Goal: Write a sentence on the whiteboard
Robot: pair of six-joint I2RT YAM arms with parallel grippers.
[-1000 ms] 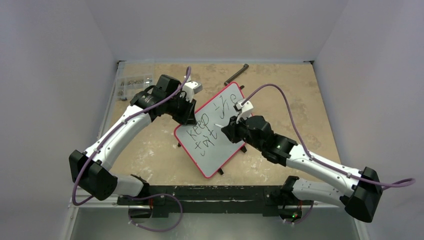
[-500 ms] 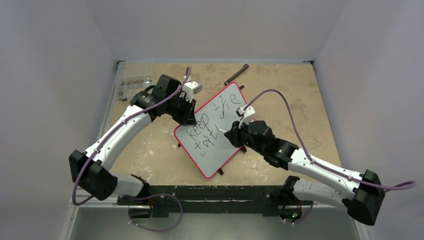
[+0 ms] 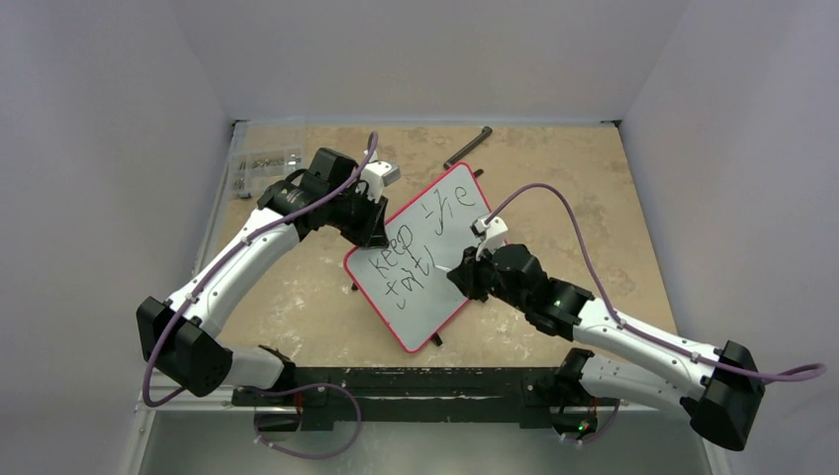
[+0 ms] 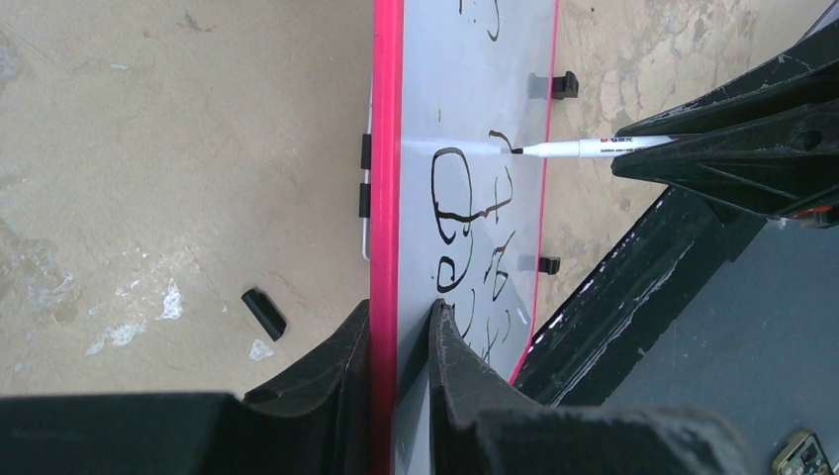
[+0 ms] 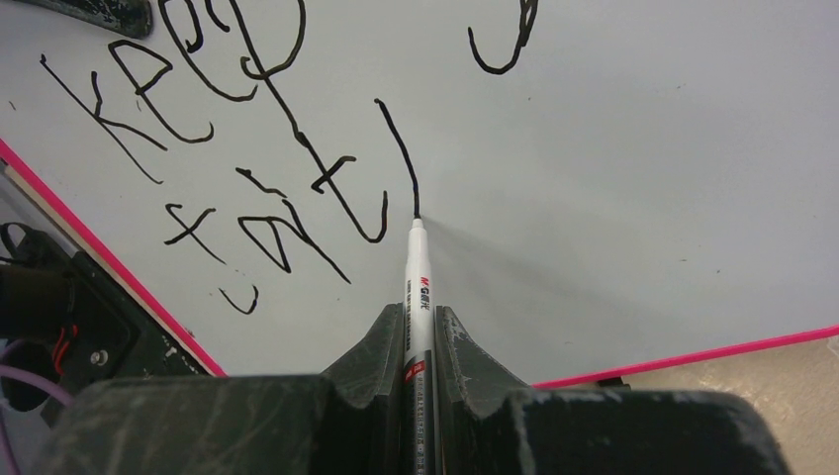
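Whiteboard [image 3: 432,295]: red-rimmed, set diagonally near the middle of the table [image 3: 554,198], between both arms; small black feet show along its edges.
Left gripper [image 4: 396,332]: clamped on the board's red rim, 1 finger on each face.
Right gripper [image 5: 418,317]: closed tight on the marker, which runs out between its fingers.
Box [image 3: 265,161]: clear, at the far-left corner of the table, well apart from the board; small metal bits inside, too small to name.
Rod [image 3: 467,146]: dark, lying on the table just beyond the board's far corner.
Marker [image 5: 416,267]: white barrel, black tip touching the board at the foot of a fresh stroke; red print on the barrel, too small to read.
Sentence [image 3: 408,255]: black handwriting in 2 lines, "Keep the" above, "fait" below, then that 1 stroke.
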